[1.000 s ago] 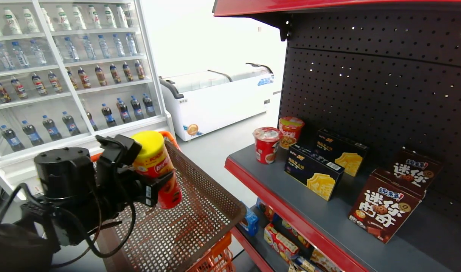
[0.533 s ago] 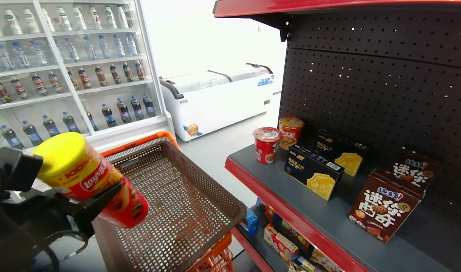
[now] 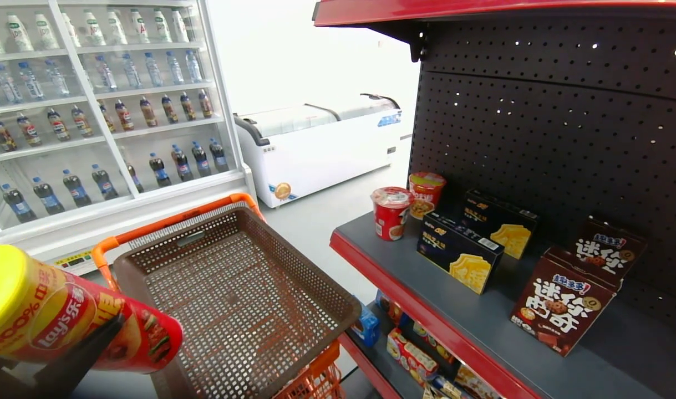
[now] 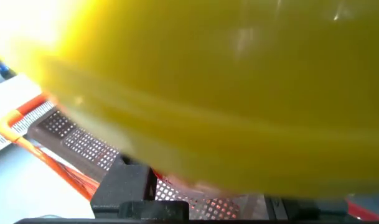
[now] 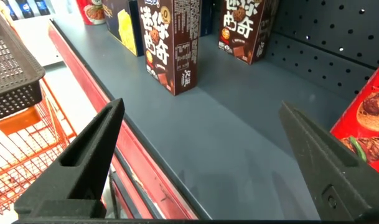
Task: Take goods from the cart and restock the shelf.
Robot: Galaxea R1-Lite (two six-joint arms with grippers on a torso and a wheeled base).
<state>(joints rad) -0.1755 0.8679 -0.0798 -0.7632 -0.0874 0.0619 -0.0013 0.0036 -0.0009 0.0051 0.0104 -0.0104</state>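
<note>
Left gripper [image 3: 96, 335] is clamped on the can [image 3: 66, 316], one dark finger lying across its red side. In the head view the can sits low at the robot's left, close to the camera and tipped over, its yellow lid pointing left and its base by the near left corner of the cart [image 3: 293, 277]. A second ago it stood nearly upright in that gripper over the basket; it has since been lifted out, swung left and back, and laid over. The pick looks done, and the carry to the shelf [image 3: 426, 288] is what remains, with the whole cart between the two. Cups [image 3: 391, 211] and boxes [image 3: 462, 257] stand toward the back of the shelf, and its front strip is bare.

From the left wrist, the yellow lid sits right against the lens, with the cart's mesh and orange rim below it.

From the right wrist, the right gripper [image 5: 201, 155] hangs spread wide and holding nothing, over the grey shelf board just in front of the brown boxes.
</note>
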